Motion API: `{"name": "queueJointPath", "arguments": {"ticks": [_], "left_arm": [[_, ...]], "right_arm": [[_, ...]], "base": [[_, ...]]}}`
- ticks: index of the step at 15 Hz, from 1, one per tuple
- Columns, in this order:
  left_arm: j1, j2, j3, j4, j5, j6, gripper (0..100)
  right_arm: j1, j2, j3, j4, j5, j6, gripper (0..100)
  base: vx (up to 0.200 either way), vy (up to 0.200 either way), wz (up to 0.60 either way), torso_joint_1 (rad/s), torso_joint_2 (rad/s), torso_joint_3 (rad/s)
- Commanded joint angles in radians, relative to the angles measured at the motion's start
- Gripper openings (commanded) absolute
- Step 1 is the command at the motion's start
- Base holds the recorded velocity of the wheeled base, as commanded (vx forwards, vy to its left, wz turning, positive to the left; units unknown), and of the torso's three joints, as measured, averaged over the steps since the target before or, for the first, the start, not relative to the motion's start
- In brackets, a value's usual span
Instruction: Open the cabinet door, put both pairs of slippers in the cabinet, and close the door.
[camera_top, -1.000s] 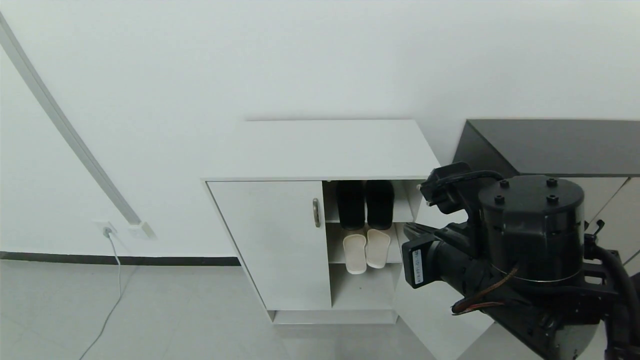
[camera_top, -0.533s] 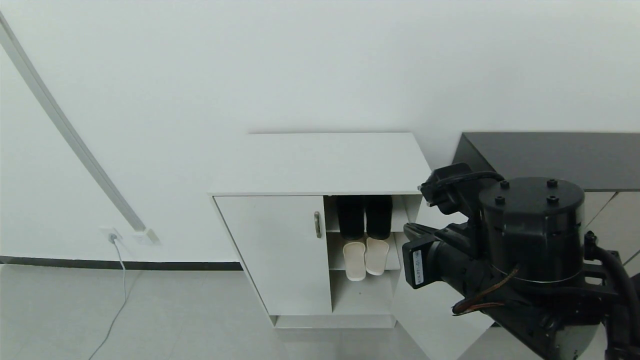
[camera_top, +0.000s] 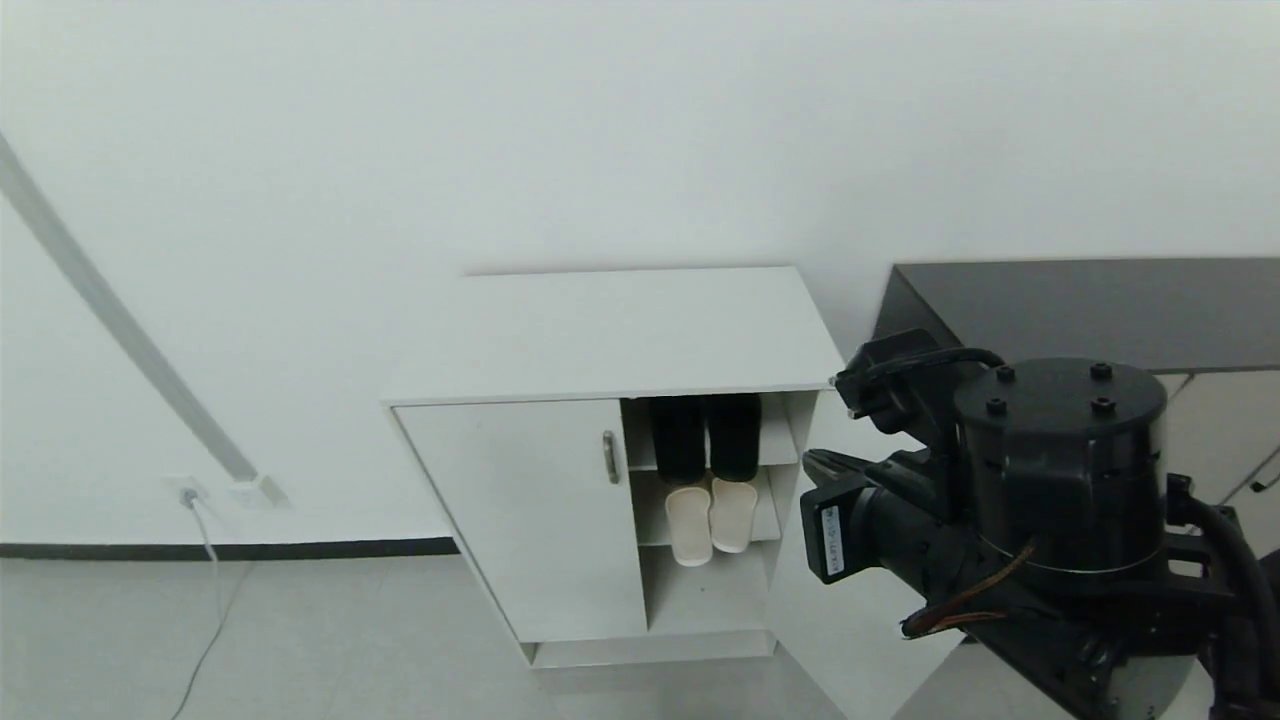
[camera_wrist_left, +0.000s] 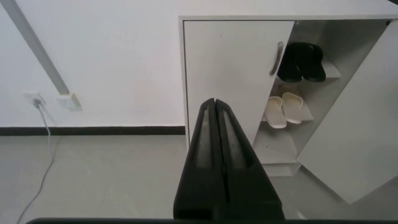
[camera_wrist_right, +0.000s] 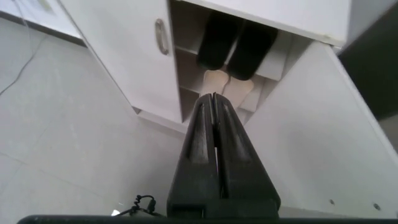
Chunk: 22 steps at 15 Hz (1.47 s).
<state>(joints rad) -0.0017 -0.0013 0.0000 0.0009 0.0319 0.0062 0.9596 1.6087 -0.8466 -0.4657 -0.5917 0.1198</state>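
**White cabinet (camera_top: 640, 330) against the wall, head view.** The left door (camera_top: 520, 515) is shut, with its metal handle (camera_top: 609, 457) on the inner edge. The right door (camera_wrist_left: 354, 124) is swung wide toward the robot, its free edge standing out over the floor (camera_top: 300, 640).

In the exposed right half, the black slippers (camera_top: 705, 435) lie side by side on the top shelf. The cream slippers (camera_top: 710, 515) lie on the middle shelf, and their near ends appear to overhang its front edge. The bottom compartment (camera_top: 705, 595) lies below them.

The left gripper (camera_wrist_left: 215, 102) — fingers pressed together, grasping nothing — points toward the shut door, well apart from it, above open floor. The right gripper (camera_wrist_right: 213, 98) is likewise clenched on nothing and is aimed at the open half. It sits between the shut door's edge and the open panel (the panel runs close along one side of it).

A dark counter (camera_top: 1080, 310) stands just beside the cabinet on the right. A wall socket (camera_top: 185, 492) and its cable (camera_top: 215, 610) lie well off to the left.
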Motion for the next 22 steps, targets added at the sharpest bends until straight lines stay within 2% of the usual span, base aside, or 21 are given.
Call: {"name": "queueJointPath", "arguments": {"ticks": [1, 4, 8, 15, 19, 20, 22], "left_arm": [[0.002, 0.001, 0.000, -0.001, 0.000, 0.000, 0], [0.002, 0.001, 0.000, -0.001, 0.000, -0.002, 0], [0.002, 0.001, 0.000, -0.001, 0.000, -0.005, 0], [0.002, 0.001, 0.000, -0.001, 0.000, -0.005, 0], [0.002, 0.001, 0.000, -0.001, -0.001, -0.003, 0], [0.002, 0.001, 0.000, -0.001, 0.000, -0.005, 0], [0.002, 0.001, 0.000, -0.001, 0.000, -0.005, 0]], "right_arm": [[-0.001, -0.001, 0.000, -0.001, 0.000, 0.000, 0], [-0.007, 0.000, 0.001, -0.001, 0.000, 0.000, 0], [-0.056, 0.027, 0.000, -0.001, 0.000, -0.005, 0], [-0.101, 0.040, -0.020, 0.002, -0.005, -0.006, 0], [-0.249, 0.137, -0.152, 0.009, 0.056, -0.008, 0], [-0.315, 0.192, -0.230, 0.015, 0.102, -0.008, 0], [-0.377, 0.254, -0.313, 0.036, 0.125, -0.008, 0]], "base": [[0.000, 0.000, -0.60, 0.012, 0.00, 0.007], [0.000, 0.000, -0.60, 0.004, 0.00, -0.002], [0.000, 0.000, 0.00, 0.000, 0.00, 0.000], [-0.171, 0.000, 0.00, 0.002, 0.00, 0.002], [0.000, 0.000, 0.00, 0.000, 0.00, 0.000], [0.000, 0.000, 0.00, 0.000, 0.00, 0.000], [0.000, 0.000, 0.00, 0.000, 0.00, 0.000]]}}
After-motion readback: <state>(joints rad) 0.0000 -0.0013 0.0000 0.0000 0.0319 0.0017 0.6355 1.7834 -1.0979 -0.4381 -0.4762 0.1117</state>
